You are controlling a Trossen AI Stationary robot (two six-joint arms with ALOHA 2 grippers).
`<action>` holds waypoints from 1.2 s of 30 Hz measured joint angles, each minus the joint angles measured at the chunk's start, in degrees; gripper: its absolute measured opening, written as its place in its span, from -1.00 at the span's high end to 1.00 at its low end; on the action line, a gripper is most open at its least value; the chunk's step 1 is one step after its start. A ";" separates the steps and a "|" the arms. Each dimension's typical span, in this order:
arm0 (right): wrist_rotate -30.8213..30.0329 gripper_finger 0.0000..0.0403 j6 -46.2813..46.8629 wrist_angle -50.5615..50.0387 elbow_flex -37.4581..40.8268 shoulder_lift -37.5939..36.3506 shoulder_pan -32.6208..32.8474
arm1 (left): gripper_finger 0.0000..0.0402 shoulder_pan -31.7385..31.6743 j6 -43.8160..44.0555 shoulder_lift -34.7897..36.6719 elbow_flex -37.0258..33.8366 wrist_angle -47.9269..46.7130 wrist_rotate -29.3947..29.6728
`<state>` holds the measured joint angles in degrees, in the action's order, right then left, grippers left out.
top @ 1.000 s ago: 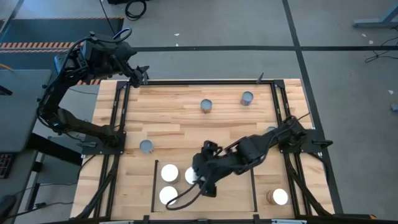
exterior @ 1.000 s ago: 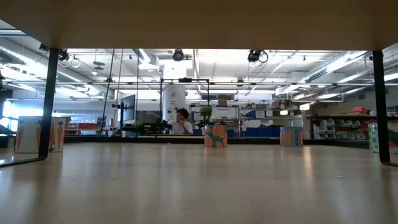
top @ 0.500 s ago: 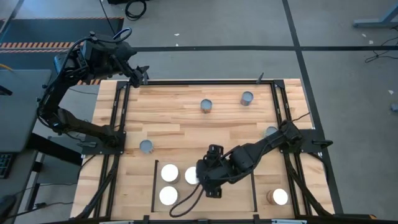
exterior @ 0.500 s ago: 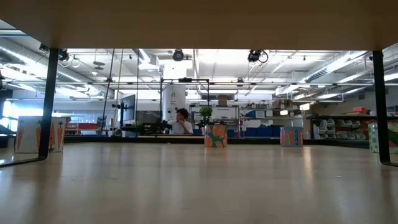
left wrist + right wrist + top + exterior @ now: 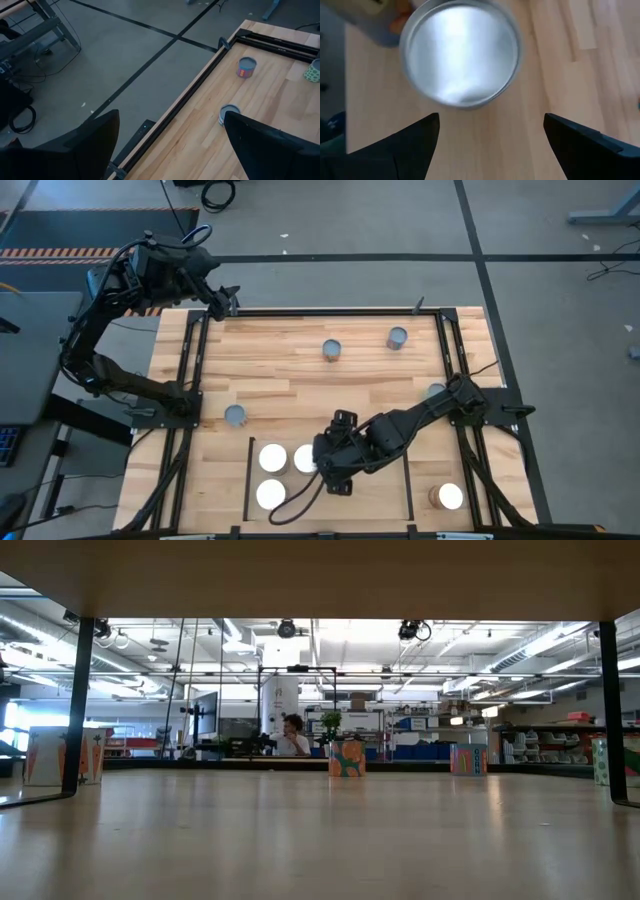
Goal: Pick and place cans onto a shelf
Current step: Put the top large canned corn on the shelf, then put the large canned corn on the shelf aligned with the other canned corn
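Note:
Three cans with bright white tops stand on the shelf [image 5: 375, 490] at the table's near side: two [image 5: 272, 457] [image 5: 270, 494] at its left, and a third [image 5: 305, 460] half hidden under my right gripper [image 5: 324, 472]. In the right wrist view this can [image 5: 460, 55] stands upright just ahead of the open fingers [image 5: 491, 117], which do not touch it. My left gripper [image 5: 228, 298] waits open over the table's far left corner. Grey-topped cans [image 5: 332, 349] [image 5: 397, 337] [image 5: 235, 415] stand on the tabletop.
Another white-topped can [image 5: 450, 496] stands near the table's near right corner, outside the shelf's black rail [image 5: 408, 480]. A grey-topped can [image 5: 435, 391] shows beside the right arm. Black frame rails [image 5: 195, 370] run along the table's left and right sides.
My right gripper has sunk a little over the shelf and tipped more steeply downward at the can below it, staying open; in the last half second it has kept moving.

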<state>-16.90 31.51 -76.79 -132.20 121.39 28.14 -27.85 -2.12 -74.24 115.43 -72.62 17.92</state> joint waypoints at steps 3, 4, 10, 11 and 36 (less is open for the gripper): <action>1.94 -0.82 0.00 -0.03 0.00 -1.77 0.76 | -0.81 0.00 0.01 0.00 0.01 -0.01 0.01; 2.49 -0.82 0.00 -0.02 -0.02 -2.67 1.33 | -0.81 -0.01 0.00 0.00 0.00 0.00 0.01; 0.75 -0.82 2.45 -1.95 -0.05 -7.96 8.98 | -0.81 0.00 0.00 0.00 0.01 0.00 0.01; -0.36 -0.81 4.28 -3.36 -0.11 -8.62 10.74 | -0.81 0.00 0.00 0.00 0.00 -0.01 0.00; 6.64 -0.81 43.95 -3.58 38.83 -26.47 39.13 | -0.81 0.00 0.01 0.01 -0.01 0.00 -0.01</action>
<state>-10.26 75.46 -80.37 -93.37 94.92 67.27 -27.84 -2.11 -74.22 115.42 -72.62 17.91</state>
